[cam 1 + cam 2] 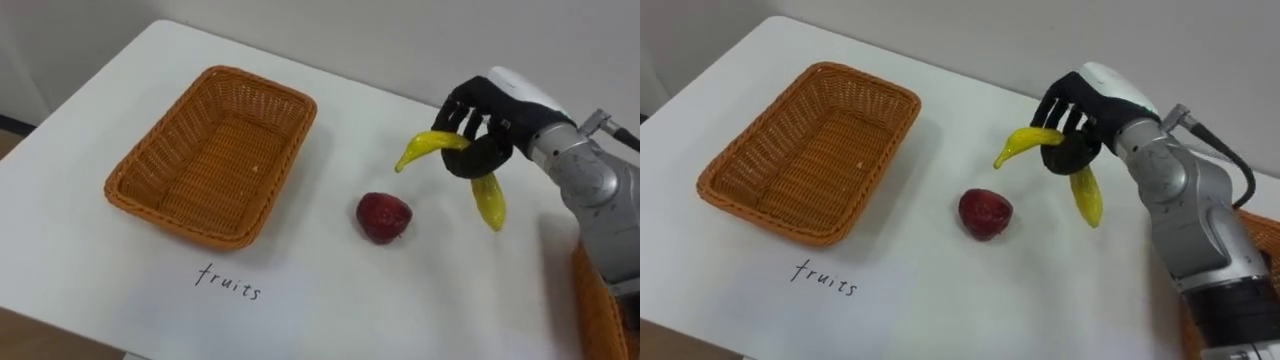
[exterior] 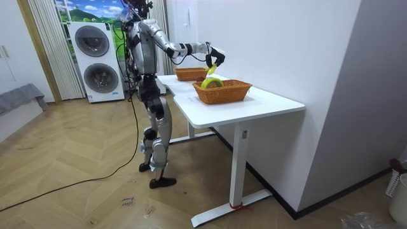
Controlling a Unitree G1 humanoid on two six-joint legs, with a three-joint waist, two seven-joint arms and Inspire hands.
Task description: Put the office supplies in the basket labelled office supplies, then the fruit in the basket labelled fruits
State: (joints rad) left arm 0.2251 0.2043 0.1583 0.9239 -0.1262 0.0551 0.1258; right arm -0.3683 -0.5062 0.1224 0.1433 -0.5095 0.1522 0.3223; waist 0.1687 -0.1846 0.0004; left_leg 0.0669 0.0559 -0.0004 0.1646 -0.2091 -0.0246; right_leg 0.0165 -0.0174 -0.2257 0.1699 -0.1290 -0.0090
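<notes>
My right hand (image 1: 478,128) (image 1: 1072,120) is shut on a yellow banana (image 1: 487,200) (image 1: 1086,196), held above the white table (image 1: 400,290) to the right of the fruit basket. The banana curves, one end pointing left, the other hanging down. A dark red fruit (image 1: 383,217) (image 1: 985,213) lies on the table below and left of the hand. The empty wicker basket (image 1: 212,152) (image 1: 807,148) sits at the left, with the handwritten word "fruits" (image 1: 229,281) in front of it. In the room view my right hand (image 2: 213,57) holds the banana (image 2: 210,70) over the table.
A second wicker basket (image 1: 598,310) (image 2: 222,90) shows at the right edge, near my right arm. The table stands against a white wall (image 1: 400,40). In the room view I stand at the table's long side, with stacked washing machines (image 2: 95,60) behind me.
</notes>
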